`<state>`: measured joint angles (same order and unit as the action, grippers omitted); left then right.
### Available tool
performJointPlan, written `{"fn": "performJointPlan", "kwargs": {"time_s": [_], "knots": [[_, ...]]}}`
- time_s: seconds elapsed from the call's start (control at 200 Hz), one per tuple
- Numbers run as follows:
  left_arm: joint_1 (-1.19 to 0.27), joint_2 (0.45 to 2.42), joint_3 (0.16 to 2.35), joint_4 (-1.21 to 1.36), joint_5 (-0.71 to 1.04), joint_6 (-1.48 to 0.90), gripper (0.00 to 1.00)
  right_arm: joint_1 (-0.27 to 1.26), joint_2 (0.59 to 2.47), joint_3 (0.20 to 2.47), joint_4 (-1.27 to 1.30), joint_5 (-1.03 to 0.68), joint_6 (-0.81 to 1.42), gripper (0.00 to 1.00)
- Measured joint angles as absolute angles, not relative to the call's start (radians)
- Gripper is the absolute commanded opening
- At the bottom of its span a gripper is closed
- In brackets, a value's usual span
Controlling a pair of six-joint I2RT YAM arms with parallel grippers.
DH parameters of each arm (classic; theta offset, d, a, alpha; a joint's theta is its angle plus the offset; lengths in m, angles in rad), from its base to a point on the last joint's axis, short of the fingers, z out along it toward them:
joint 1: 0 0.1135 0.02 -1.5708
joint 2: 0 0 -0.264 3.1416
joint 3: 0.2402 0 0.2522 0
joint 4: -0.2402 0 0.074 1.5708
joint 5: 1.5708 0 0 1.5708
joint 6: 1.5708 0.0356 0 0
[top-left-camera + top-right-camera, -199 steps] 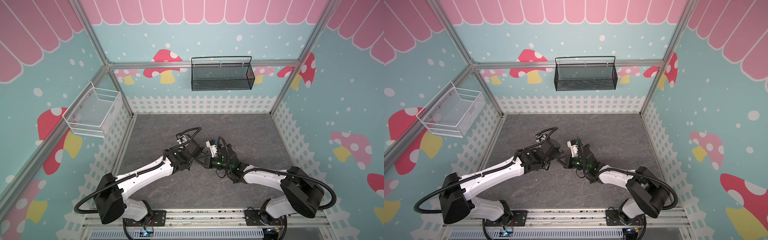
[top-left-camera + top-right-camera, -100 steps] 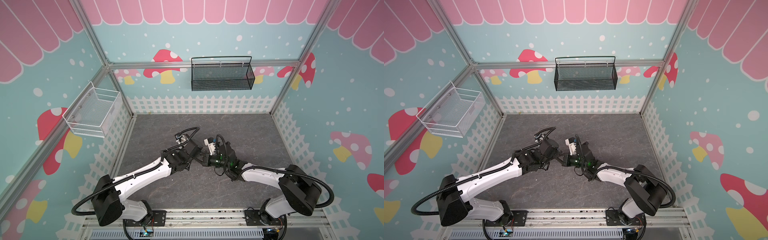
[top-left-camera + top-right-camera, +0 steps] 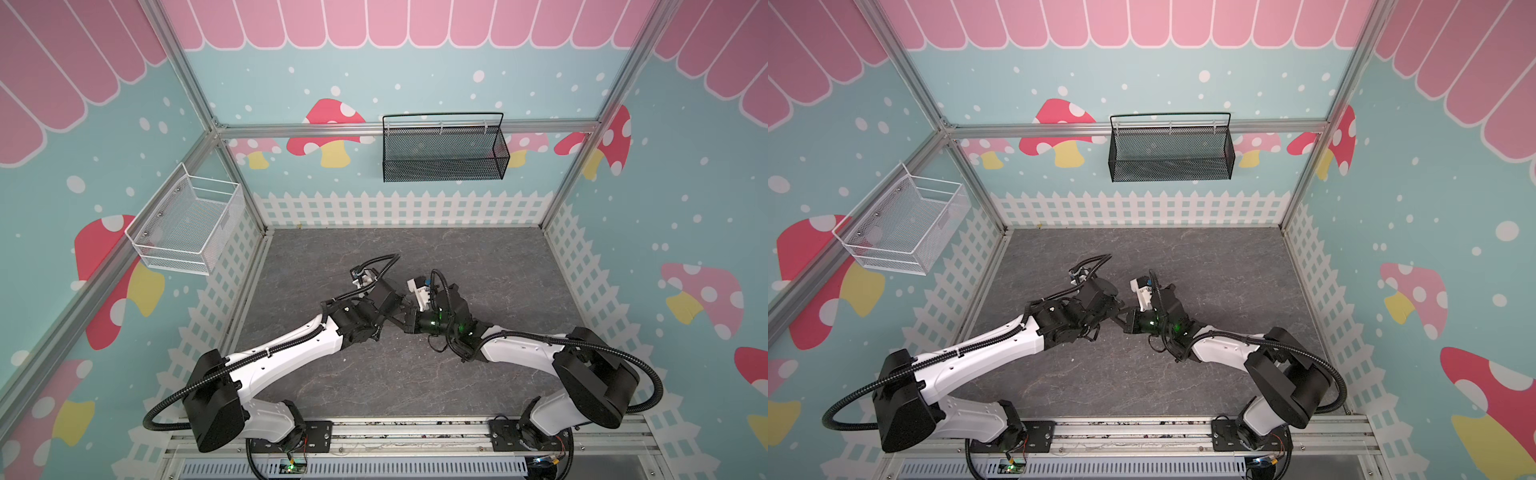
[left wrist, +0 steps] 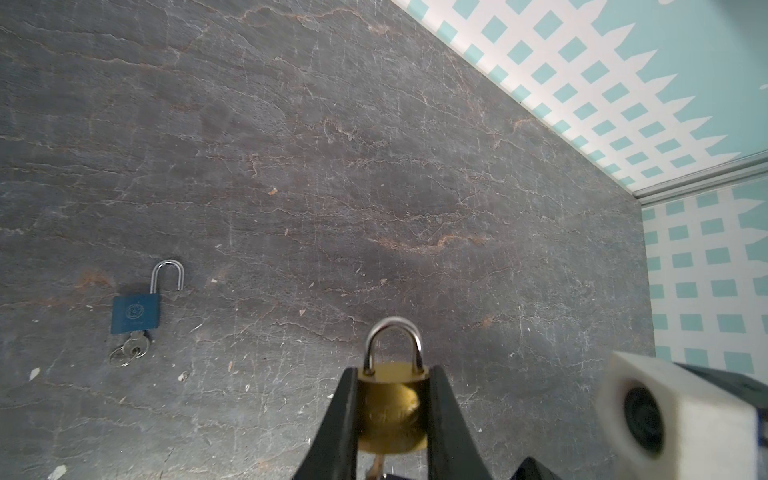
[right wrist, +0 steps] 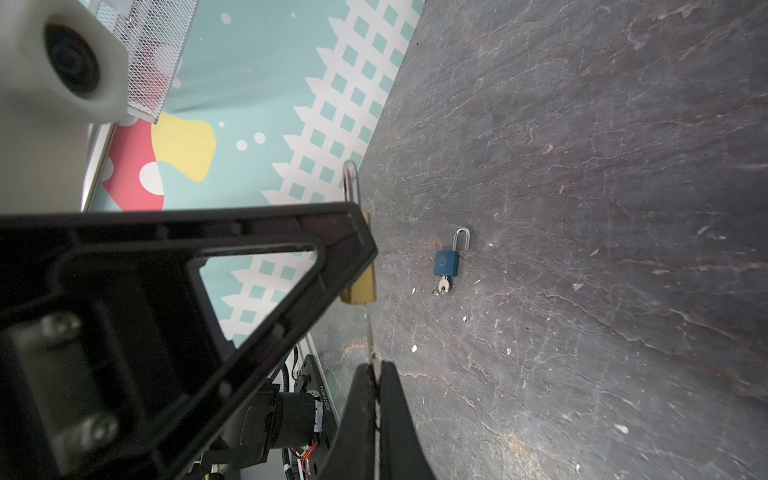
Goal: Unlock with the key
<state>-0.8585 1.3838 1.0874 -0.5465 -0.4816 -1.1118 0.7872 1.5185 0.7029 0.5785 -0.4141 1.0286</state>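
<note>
Little writing can be read here. The blue padlock (image 4: 136,313) carries a round stamped emblem on its face, too small to make out. The brass padlock (image 4: 390,411) shows raised lettering on its body, blurred beyond reading. A white label on the motor housing in the right wrist view has a printed code that I cannot read with certainty.

In both top views the left arm (image 3: 291,353) and the right arm (image 3: 1221,349) stretch low from the front rail and bend inward. Their wrists face each other over the middle of the worktop (image 4: 374,166).

The left end effector (image 4: 392,376) is narrowed onto the brass padlock, with a finger pressed on each side of the body. The shackle (image 4: 394,332) points away from the wrist, both legs seated.

The right end effector (image 5: 376,368) is pinched tight on the key (image 5: 370,332), seen edge-on as a thin strip. The key runs from the fingertips up to the underside of the brass body. How far it sits inside cannot be told.

The blue padlock lies flat on the worktop, well apart from both arms. Its shackle is sprung open, and a small silver key (image 4: 135,347) on a ring sticks out of its base.
</note>
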Motion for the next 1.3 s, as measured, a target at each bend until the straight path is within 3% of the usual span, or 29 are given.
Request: {"fn": "performJointPlan", "kwargs": {"time_s": [1.301], "knots": [[-0.865,1.383,1.078,-0.523,-0.483,-1.095,0.0,0.752,1.502,0.728,0.519,-0.462,1.013,0.0]]}}
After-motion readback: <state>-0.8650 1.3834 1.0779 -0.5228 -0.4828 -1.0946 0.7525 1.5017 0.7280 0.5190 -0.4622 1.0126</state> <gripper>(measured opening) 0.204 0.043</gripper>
